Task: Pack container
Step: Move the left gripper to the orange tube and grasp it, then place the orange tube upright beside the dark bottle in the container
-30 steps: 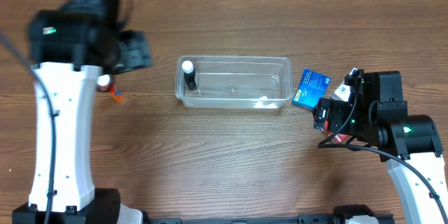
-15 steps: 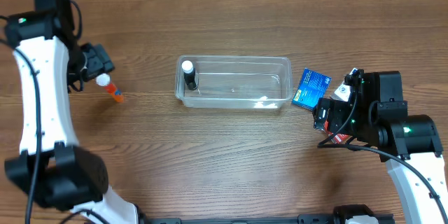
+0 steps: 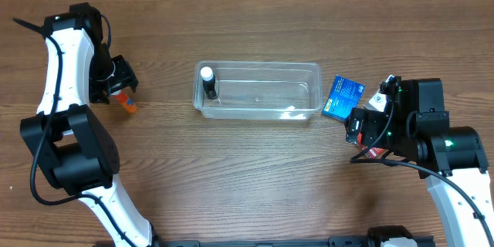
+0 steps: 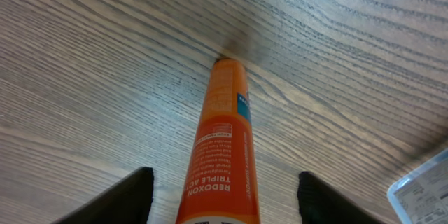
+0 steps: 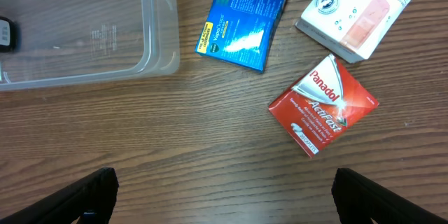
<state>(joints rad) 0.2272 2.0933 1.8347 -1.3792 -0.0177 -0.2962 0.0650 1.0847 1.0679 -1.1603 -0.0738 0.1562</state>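
The clear container (image 3: pixel 309 86) lies mid-table with a small dark bottle with a white cap (image 3: pixel 208 82) at its left end; its corner shows in the right wrist view (image 5: pixel 150 28). An orange tube (image 3: pixel 127 104) stands on the table at the left. My left gripper (image 3: pixel 114 83) is open, low over the tube; the left wrist view shows the tube (image 4: pixel 224 147) standing between the spread fingers, untouched. My right gripper (image 3: pixel 363 127) is open and empty, above bare wood to the right of the container.
A blue packet (image 3: pixel 343 96) lies just right of the container, also in the right wrist view (image 5: pixel 245 17). A red Panadol box (image 5: pixel 323 103) and a white plaster box (image 5: pixel 364 7) lie beside it. Table is brown wood.
My left arm has swung from high over the table's left down to the orange tube, jaws now astride it. The right arm has not moved.
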